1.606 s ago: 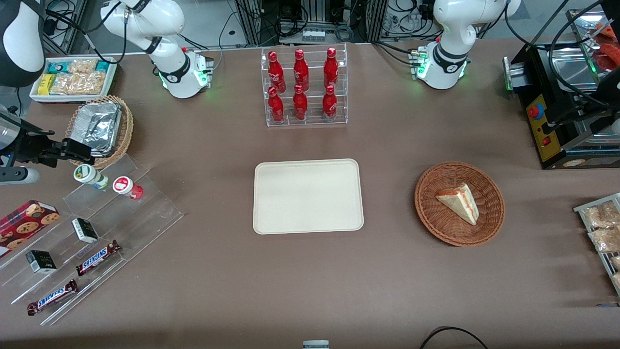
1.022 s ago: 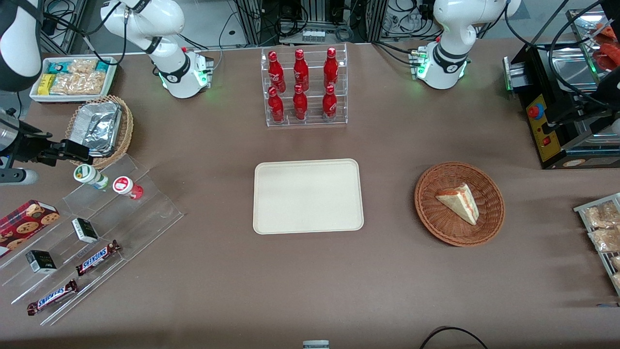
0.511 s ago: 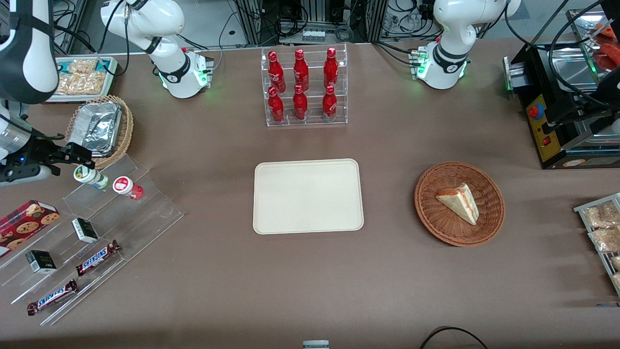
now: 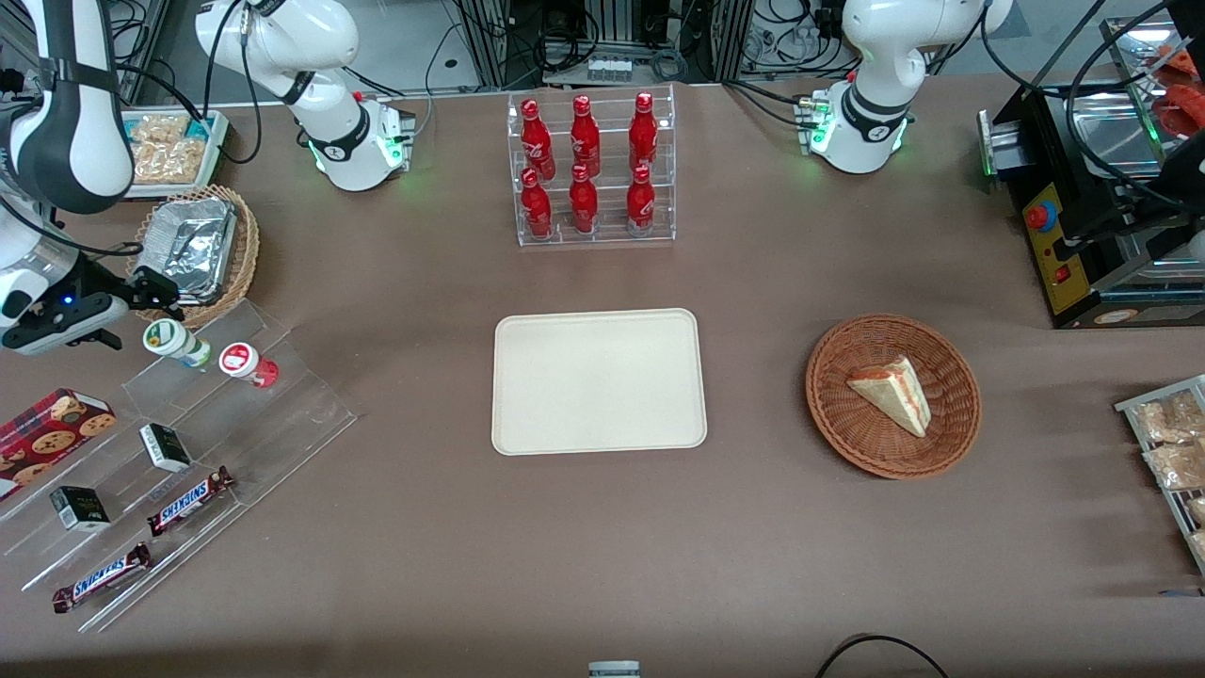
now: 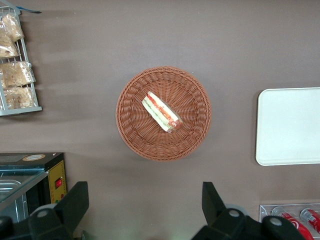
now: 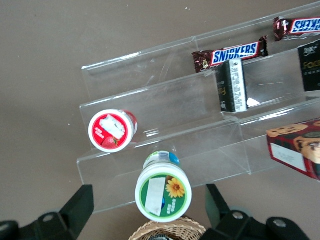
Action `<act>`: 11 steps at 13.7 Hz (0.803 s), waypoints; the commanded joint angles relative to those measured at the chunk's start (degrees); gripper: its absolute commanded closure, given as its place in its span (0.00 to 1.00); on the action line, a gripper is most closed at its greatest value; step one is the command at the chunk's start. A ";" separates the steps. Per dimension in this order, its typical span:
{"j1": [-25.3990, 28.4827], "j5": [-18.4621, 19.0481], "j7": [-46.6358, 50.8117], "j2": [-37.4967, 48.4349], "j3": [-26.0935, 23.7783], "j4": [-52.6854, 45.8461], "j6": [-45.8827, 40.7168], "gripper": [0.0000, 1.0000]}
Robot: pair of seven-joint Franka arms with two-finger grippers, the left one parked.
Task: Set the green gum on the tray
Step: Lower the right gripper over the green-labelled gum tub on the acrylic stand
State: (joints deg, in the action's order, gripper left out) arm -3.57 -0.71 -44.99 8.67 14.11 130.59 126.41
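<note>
Since 1.6 s ago the right arm has swung in over the working arm's end of the table; its gripper now hangs just above the green gum, a bit farther from the front cam. Nothing else has shifted: the gum sits where it did.

Gripper state: fingers spread wide, one each side of the gum's lid in the wrist view, w/ clear air between them and it. Holding nothing.

Gum stands on the top step of the clear stepped rack, lid up, just beside the red-lidded bottle, not touching it as far as I can see. A wicker basket w/ foil sits right next to the rack, farther from the front cam. Tray is well apart, mid-table, bare.

Handling, my guess:
- small plastic bottle, light, stiff; won't crush under a normal squeeze
- round smooth wall, so prob. slippery & could twist or pop out if pinched off-centre
- best hold: across the body just under the lid, fingers on opposite sides through the axis
- keep the line of closing away from the red bottle so a finger doesn't knock it
- rack step is narrow; a nudge could tip the gum off
</note>
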 commanded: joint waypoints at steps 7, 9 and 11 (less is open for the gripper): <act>0.05 -0.25 -5.64 -0.67 2.32 3.89 6.92 0.01; 0.14 -0.43 -5.55 -0.94 2.59 4.15 6.92 0.01; 0.14 -0.43 -5.55 -1.11 2.59 4.15 7.09 0.01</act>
State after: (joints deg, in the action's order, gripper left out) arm -3.55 -0.71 -49.70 7.44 16.33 133.84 131.95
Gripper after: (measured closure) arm 0.004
